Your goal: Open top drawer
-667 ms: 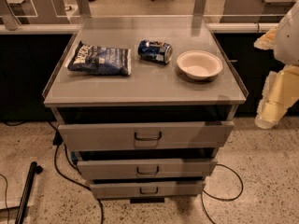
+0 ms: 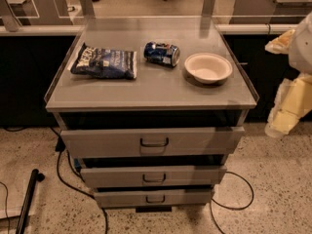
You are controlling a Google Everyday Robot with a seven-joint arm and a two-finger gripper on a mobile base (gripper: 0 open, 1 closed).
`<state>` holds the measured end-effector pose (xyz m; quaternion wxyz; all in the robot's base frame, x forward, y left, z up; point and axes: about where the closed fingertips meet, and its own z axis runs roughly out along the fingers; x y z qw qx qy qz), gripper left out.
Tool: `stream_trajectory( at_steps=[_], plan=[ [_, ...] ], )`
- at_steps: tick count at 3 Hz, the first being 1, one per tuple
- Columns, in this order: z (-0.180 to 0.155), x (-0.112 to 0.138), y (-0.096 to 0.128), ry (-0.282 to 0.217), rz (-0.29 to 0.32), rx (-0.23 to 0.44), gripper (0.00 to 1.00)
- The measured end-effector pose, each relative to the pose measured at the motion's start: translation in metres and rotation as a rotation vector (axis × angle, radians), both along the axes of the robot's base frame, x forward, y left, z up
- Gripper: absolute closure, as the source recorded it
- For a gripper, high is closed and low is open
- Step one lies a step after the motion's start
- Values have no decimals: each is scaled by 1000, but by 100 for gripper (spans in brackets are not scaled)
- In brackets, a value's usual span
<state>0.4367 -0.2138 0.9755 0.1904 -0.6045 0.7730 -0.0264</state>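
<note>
Three flat-fronted grey metal drawers are stacked under a tabletop (image 2: 161, 92). The top drawer (image 2: 107, 143), the widest, is pulled slightly out and carries a dark loop handle (image 2: 154, 142). One crinkled bag (image 2: 104, 62), one can (image 2: 162, 53) lying on its side and one round white bowl (image 2: 208, 67) are laid above. The gripper (image 2: 285, 111) is seen at the right edge, apart from the drawers. It is open.

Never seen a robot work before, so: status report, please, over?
Gripper off right of cabinet, clear of drawers. Top drawer looks slightly out, handle untouched. Bag, can, bowl sit on top, not blocking.
</note>
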Motion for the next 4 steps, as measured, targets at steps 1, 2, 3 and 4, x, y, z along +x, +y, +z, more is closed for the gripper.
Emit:
stream_trajectory(
  at_steps=[1, 2, 3, 4],
  plan=[
    [-26, -9, 3, -98, 72, 178, 0],
    [-51, -16, 3, -151, 113, 309, 0],
    [-83, -19, 11, -134, 133, 375, 0],
    [-87, -21, 17, -131, 136, 375, 0]
  ],
)
